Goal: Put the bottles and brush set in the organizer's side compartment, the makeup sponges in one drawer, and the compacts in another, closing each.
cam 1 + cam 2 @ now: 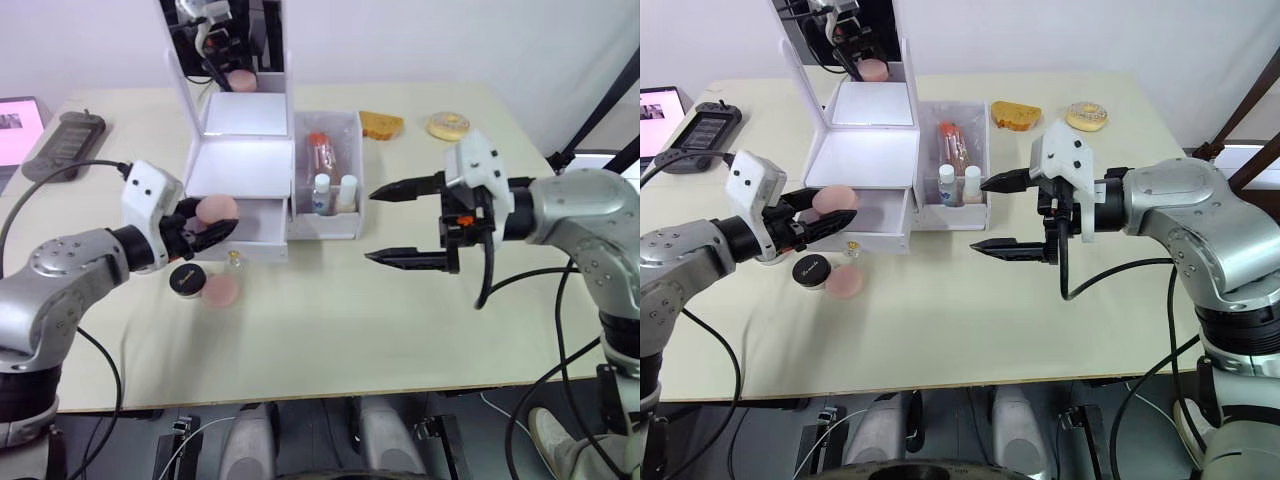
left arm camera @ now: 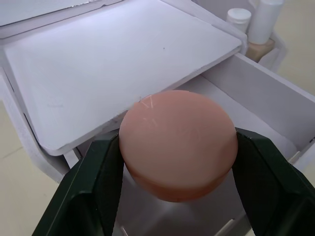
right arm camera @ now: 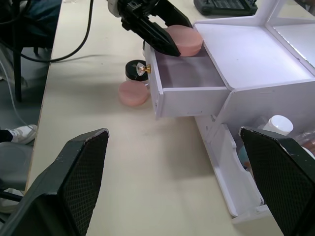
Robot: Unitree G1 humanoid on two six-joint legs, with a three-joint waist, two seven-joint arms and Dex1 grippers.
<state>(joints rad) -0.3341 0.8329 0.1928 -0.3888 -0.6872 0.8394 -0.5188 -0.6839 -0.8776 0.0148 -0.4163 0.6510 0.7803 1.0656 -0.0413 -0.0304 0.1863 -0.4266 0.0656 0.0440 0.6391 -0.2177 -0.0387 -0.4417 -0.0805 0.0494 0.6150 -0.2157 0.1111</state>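
A slice of toasted brown bread lies on the cream table. Near it sits a round yellow pastry. Well apart from the bread lies a flat grey remote-like device.

Colours on the cream desk

White organizer with mirror and gold drawer knob; pink makeup sponge between black fingers of the left gripper; second pink sponge beside a black compact with pale lettering; white-capped bottles and an orange-red item in the white side compartment; right gripper black-fingered, white-housed; golden-brown bread and yellow ring at the far edge.
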